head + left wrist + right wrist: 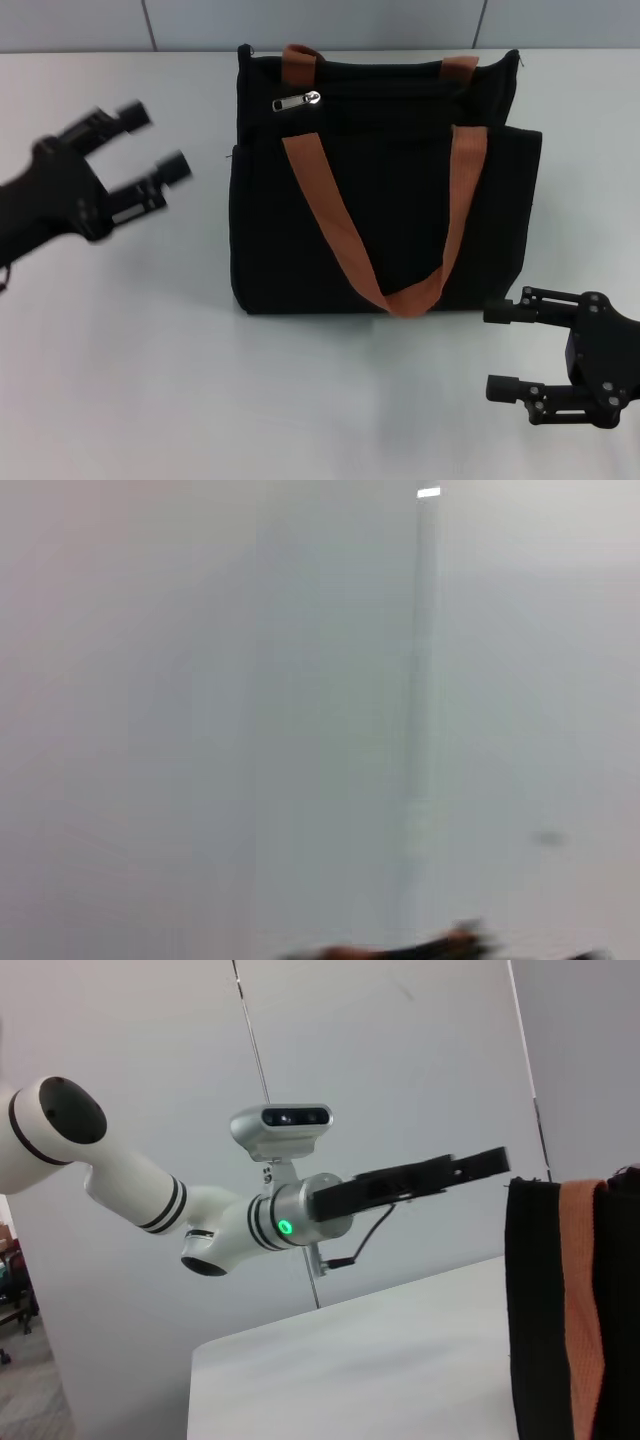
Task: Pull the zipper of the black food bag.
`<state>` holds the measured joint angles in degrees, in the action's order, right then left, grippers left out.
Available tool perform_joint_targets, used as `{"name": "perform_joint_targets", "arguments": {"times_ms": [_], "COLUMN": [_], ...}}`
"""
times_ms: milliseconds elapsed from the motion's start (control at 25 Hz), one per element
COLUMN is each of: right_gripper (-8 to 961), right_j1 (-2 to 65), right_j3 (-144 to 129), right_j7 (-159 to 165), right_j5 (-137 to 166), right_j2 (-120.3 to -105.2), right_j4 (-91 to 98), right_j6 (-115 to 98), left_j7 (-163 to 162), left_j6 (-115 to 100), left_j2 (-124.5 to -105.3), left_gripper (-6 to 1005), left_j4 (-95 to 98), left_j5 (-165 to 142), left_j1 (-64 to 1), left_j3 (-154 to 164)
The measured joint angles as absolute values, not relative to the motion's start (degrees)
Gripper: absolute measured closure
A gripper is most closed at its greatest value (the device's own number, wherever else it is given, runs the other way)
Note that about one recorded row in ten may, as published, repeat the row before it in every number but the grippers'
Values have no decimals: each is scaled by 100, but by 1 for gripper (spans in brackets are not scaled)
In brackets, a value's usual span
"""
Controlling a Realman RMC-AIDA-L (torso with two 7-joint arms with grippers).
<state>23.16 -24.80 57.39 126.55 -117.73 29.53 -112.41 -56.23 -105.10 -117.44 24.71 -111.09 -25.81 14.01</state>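
Zipper's small silver teardrop pull tab (297, 101) on the boxy black fabric food bag (380, 190) awaits; we should approach squarely with our spread-fingered left gripper (158, 142), right gripper (503, 350) also spread.

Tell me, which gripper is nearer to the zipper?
The left gripper. It hangs open, level with the zipper beside the bag; the right gripper sits open below the bag's lower corner.

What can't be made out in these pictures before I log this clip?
- Bag: its back and inside are hidden by its own front panel in the head view; the right wrist view cuts it at the edge.
- Zipper: too small in the head view to tell how far the track runs; absent from both wrist views.
- Left gripper: motion-blurred in the head view.
- Left wrist view: blurred wall, only a bag sliver.
- Right gripper: open beside the bag.
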Motion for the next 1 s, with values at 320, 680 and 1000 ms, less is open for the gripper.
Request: {"name": "perform_joint_targets", "arguments": {"times_ms": [320,680,1000], "right_gripper": [215,226,235], "right_j1": [2279,2276,2276], "right_j3": [-2446,-2332,-2319], "right_j7": [5739,5740,5740], "right_j5": [12654,12654,12541], "right_j2": [-11776,-11777,-11801], "right_j4": [2953,2954,2944], "right_j6": [-11241,-11245,-11250], "left_j7": [-5670,-5519,-5349], "left_j6": [-8833,-8251,-7841], "left_j2": [-11737,-11858,-11865], "left_gripper": [173,173,173], "left_j4": [2460,2448,2320], "left_j5": [-11167,-11142,-11108], "left_j1": [-3027,-3558,-3822], "left_j3": [1741,2682,2708]}}
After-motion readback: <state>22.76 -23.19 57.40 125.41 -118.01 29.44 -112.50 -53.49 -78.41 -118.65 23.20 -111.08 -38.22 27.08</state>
